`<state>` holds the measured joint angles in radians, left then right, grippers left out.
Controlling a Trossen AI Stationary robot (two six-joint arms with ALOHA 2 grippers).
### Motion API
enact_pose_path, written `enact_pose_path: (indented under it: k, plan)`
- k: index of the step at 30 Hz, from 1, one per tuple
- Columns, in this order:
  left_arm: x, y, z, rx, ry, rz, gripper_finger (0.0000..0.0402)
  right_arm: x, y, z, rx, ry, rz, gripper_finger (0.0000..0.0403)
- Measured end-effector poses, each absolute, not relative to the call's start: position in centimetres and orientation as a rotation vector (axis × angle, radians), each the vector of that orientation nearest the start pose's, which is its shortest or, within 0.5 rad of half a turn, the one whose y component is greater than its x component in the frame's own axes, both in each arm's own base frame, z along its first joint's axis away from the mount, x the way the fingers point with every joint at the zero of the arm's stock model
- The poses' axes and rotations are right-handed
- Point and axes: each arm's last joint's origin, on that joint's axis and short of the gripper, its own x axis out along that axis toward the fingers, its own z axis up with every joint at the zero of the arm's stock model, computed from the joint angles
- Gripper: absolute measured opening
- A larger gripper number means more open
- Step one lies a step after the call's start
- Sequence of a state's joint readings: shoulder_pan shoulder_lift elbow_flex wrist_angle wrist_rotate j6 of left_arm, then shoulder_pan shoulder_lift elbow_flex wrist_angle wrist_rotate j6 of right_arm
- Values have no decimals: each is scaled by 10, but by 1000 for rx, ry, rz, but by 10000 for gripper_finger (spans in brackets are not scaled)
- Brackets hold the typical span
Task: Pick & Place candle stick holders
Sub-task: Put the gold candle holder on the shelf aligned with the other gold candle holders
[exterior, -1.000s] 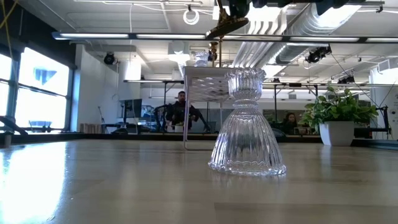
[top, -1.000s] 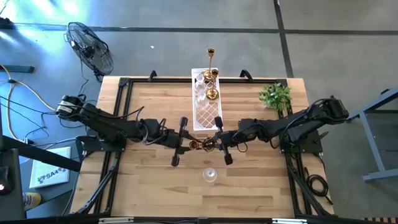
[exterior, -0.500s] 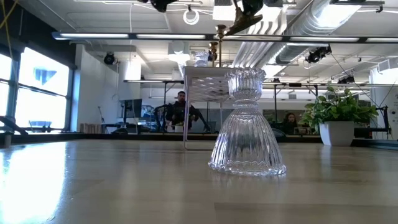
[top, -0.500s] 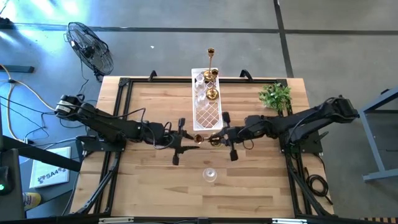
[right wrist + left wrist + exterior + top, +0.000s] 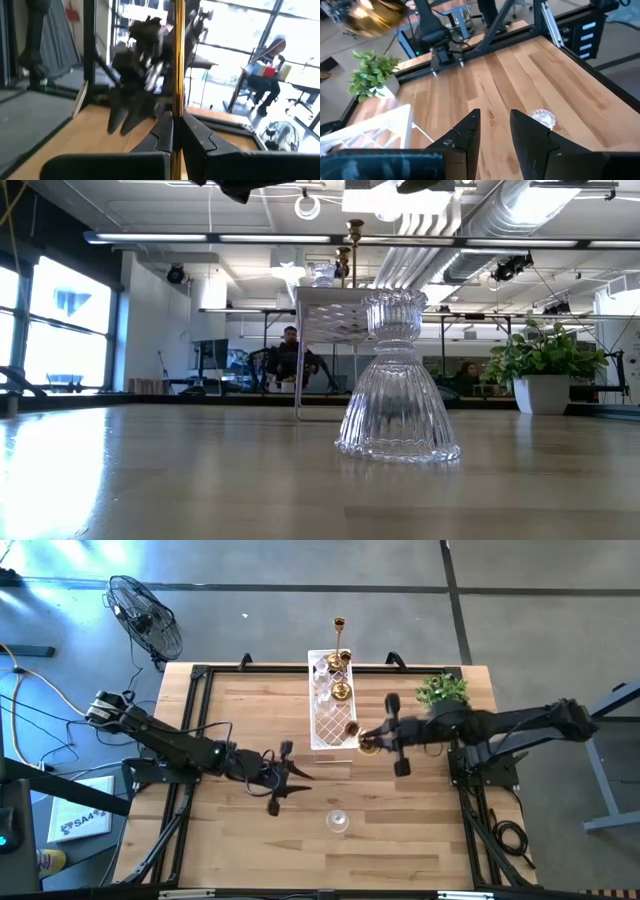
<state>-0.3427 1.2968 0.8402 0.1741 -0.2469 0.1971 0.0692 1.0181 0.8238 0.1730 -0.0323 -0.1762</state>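
Observation:
My right gripper (image 5: 372,743) is shut on a gold candle stick holder (image 5: 366,745), held in the air beside the near right corner of the white lattice tray (image 5: 322,735). Its gold body (image 5: 375,17) also shows in the left wrist view. Other gold holders (image 5: 341,691) and clear glass ones (image 5: 322,680) stand on the tray. One clear glass holder (image 5: 398,380) stands on its flared base on the table nearer the front edge. My left gripper (image 5: 495,117) hangs open over the table's middle, left of the tray's near end, with nothing between its fingers. My right gripper pinches the holder's slim gold stem (image 5: 177,75) between its two fingers. It comes in about level from the table's right, and the fingers lie across the stem. The holder is lifted clear of the table and the tray.
A small green plant in a white pot (image 5: 443,695) stands at the far right of the table, close behind my right arm. The black frame rails (image 5: 200,675) run round the table's edges. A fan (image 5: 145,615) stands on the floor beyond the far left corner.
My right gripper has risen and gone toward the table's far right, carrying the gold holder from the table's middle to the tray's near right corner, away from my left gripper. My left gripper has drawn back a little toward the left edge and tipped downward.

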Motion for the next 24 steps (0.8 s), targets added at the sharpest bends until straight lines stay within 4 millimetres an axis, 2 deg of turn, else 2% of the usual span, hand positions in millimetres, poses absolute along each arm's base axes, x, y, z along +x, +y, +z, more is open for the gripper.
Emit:
enact_pose_path:
  k: [3,7,12,16,24]
  plan:
    - [272,-90,275,255,279,-126,102,222,5,345,-157,-29,101,8]
    - [272,-89,274,240,290,-123,102,224,-9,343,-132,-20,101,8]
    - [272,-89,274,239,290,-124,102,236,-27,336,-91,-12,75,8]
    - [272,-89,274,236,296,-124,102,248,-40,330,-57,-34,130,8]
    - [271,-89,271,216,321,-137,102,274,-51,319,-33,-141,296,8]
